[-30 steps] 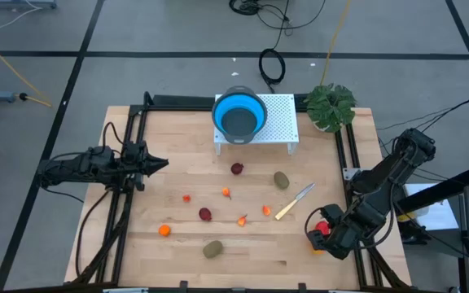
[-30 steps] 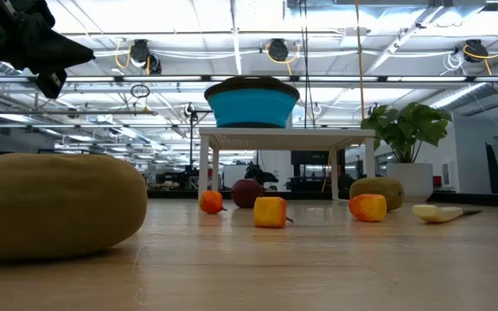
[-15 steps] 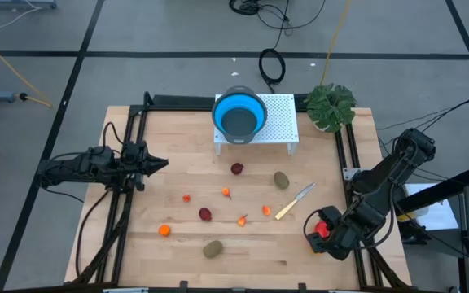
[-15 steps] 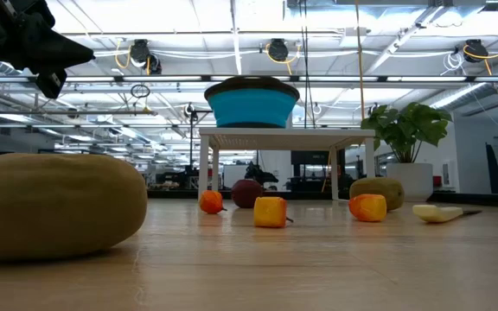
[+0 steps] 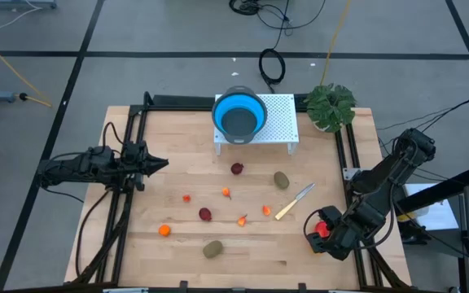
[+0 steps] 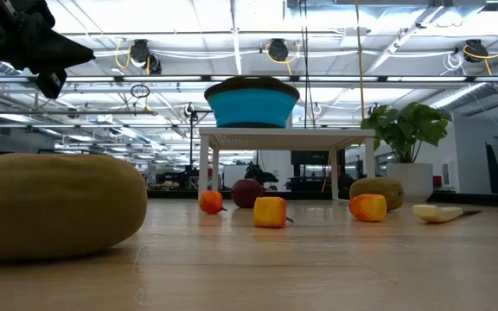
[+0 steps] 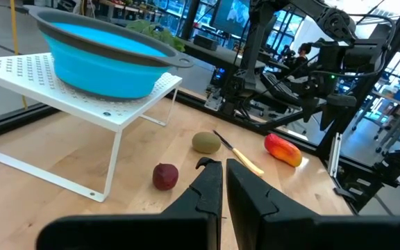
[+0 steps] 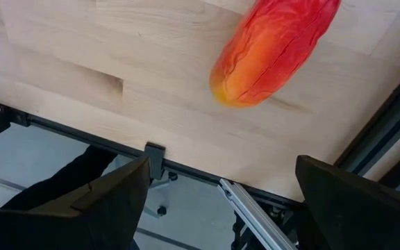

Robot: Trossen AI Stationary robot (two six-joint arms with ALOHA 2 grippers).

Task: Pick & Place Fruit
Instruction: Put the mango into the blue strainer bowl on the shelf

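Right gripper (image 5: 317, 236), jaws wide and empty, hovers over the long fruit (image 8: 273, 48) at the table's right edge (left gripper (image 7: 217, 187) closed, idle). Centre jaws across its width before closing.

Bright ceiling strips (image 6: 232, 79) are lighting the scene evenly, glaring at twelve o'clock in the low view; shadows are staying soft; the near oval (image 6: 54, 206) at eight o'clock is blurring out of focus.
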